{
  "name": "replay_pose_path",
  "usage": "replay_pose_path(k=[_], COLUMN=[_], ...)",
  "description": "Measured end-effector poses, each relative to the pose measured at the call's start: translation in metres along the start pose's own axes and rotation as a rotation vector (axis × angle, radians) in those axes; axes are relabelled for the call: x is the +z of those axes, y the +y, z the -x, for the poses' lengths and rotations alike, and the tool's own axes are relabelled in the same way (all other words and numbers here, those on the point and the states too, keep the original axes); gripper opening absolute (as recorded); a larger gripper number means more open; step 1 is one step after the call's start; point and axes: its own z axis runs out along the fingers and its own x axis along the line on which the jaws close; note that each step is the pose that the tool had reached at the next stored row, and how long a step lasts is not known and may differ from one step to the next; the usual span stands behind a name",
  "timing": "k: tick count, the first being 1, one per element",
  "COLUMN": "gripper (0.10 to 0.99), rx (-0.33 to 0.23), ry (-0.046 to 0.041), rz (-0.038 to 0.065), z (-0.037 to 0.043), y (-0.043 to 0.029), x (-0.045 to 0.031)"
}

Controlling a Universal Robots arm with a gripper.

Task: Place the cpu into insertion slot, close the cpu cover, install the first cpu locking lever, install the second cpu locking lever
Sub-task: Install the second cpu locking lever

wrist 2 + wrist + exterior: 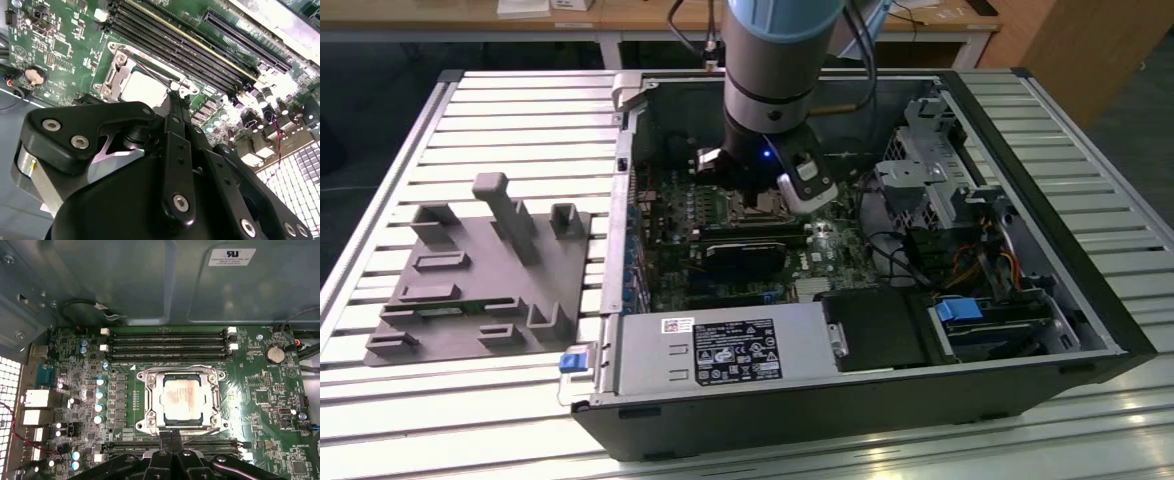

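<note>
Slatted white metal forms the table [507,110], on which an open black computer case [1067,330] is laid flat beside a grey moulded fixture [480,270] at the exterior view's left. A black label with white print is seen on the silver power supply [720,352]; its text is too small to be made out. Inside the case, a green circuit board [265,390] is studded with small cylindrical capacitors and long black card slots [167,342]. The arm's grey and blue column [774,60] is held upright over the board, wrist pointing down. The gripper [170,437] is poised at the edge of the insertion slot [178,399], its black fingers drawn together into a narrow tip. The cpu [182,396], dull silver and square, is seated in the slot, framed by the silvery cpu cover [150,397], which is lying flat.
</note>
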Motion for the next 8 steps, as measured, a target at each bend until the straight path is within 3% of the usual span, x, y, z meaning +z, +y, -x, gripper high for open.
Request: replay_pose_path(k=[4, 8], gripper=[0.118, 0.118], rx=[0.000, 0.000], ry=[0.0001, 0.0001], rz=[0.000, 0.000], z=[-0.0009, -0.0083], y=[-0.0014, -0.0023], x=[0.0041, 0.0059])
